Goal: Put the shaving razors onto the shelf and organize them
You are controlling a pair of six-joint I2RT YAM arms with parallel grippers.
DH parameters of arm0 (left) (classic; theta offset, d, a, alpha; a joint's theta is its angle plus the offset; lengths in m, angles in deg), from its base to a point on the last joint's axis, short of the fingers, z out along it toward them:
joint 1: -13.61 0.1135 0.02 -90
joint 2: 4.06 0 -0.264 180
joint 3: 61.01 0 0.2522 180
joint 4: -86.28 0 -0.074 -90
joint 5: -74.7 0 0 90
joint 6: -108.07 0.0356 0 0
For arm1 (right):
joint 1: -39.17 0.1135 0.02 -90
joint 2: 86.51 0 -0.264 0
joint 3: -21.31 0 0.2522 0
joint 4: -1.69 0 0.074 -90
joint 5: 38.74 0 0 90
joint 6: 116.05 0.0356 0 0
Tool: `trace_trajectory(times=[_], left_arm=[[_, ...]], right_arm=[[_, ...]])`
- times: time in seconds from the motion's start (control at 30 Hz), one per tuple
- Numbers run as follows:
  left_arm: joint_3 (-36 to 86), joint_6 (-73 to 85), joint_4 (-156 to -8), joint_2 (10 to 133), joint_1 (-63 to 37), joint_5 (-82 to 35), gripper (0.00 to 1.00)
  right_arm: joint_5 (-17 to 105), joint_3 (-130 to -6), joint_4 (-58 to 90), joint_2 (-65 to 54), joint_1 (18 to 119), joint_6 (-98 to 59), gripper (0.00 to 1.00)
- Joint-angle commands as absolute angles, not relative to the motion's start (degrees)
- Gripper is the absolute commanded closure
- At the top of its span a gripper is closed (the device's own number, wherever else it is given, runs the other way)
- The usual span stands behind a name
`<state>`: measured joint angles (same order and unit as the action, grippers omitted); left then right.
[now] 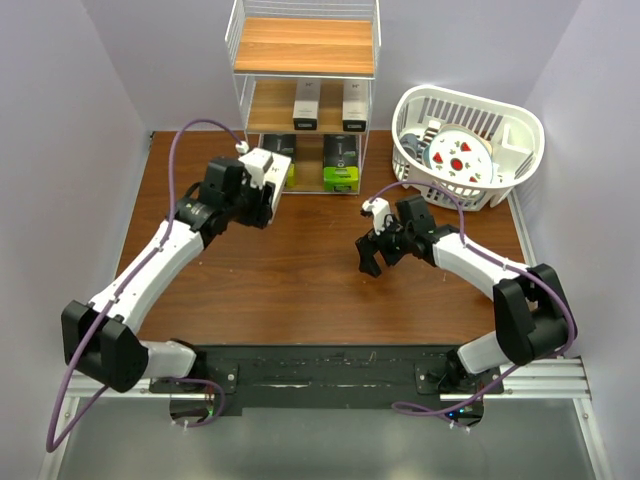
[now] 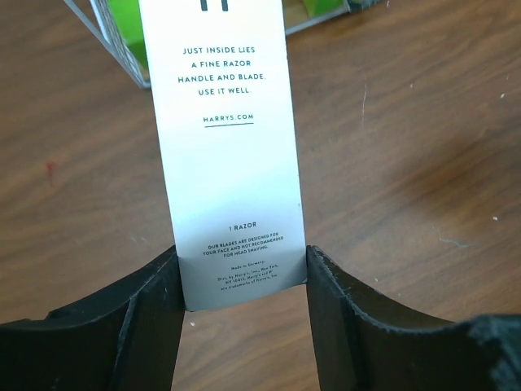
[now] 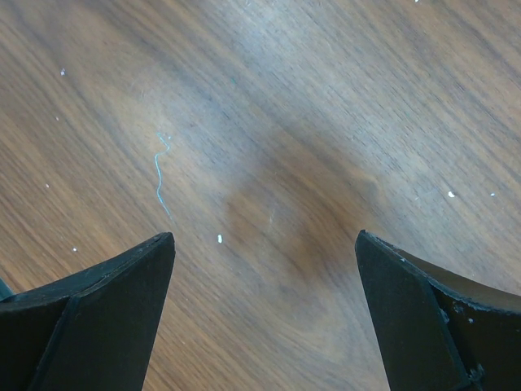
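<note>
Razor carton pinched at near end in left hand, shelf just ahead: keep level & slide in straight; right hand wide open, empty.

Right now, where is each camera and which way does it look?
Top camera: above and behind, looking down on table, shelf, both arms.
Left wrist: looks down past the left gripper clamping a white razor carton.
Right wrist: looks down at bare table through the open right gripper.
Shared: top and left wrist both show that carton.

Carton top end – cut off (L wrist cam).
</note>
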<state>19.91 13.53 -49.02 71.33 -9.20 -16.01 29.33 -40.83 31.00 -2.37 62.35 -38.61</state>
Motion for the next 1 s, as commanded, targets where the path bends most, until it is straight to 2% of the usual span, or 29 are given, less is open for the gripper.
trace_trajectory(times=[0.0,0.5,0.97], left_arm=[[24.7,17.0,-50.6,68.8,-8.5,-15.5,0.62],[35.8,15.3,-57.4,75.9,-4.1,-11.6,0.60],[50.9,10.4,-56.8,90.3,2.1,-18.7,0.56]], right_arm=[[30.3,-43.8,31.3,-1.9,62.0,-40.8,0.02],[30.8,-40.9,30.9,-5.4,62.1,-40.6,0.02],[31.4,-36.7,30.7,-10.1,61.8,-40.6,0.01]])
